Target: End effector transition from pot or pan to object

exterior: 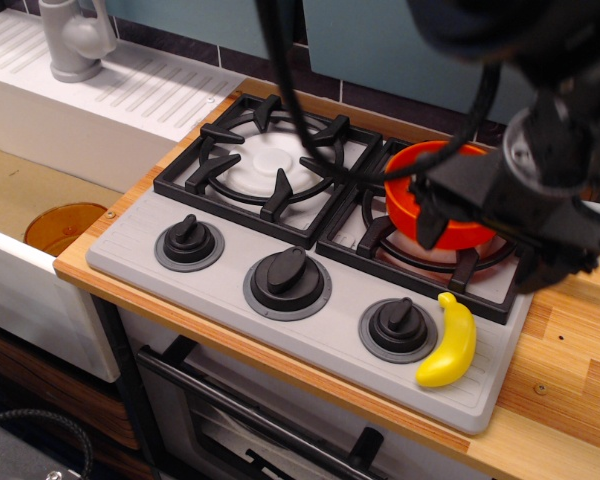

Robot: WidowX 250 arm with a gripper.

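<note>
The orange saucepan (420, 175) sits on the right burner of the toy stove (310, 320). Only its left rim and side show, and its grey handle is mostly hidden behind the arm. My black gripper (485, 250) hangs open and empty in front of the pan, above the stove's front right. One finger (430, 222) is by the pan's front wall and the other finger (540, 272) is to the right. The yellow banana (450, 342) lies on the stove's grey front right corner, just below the gripper and apart from it.
Three black knobs (286, 278) line the stove front. The left burner grate (270, 160) carries nothing. An orange-brown bowl (62, 226) lies in the sink at left, with a grey faucet (75, 38) behind. The wooden counter (570, 380) runs along the right.
</note>
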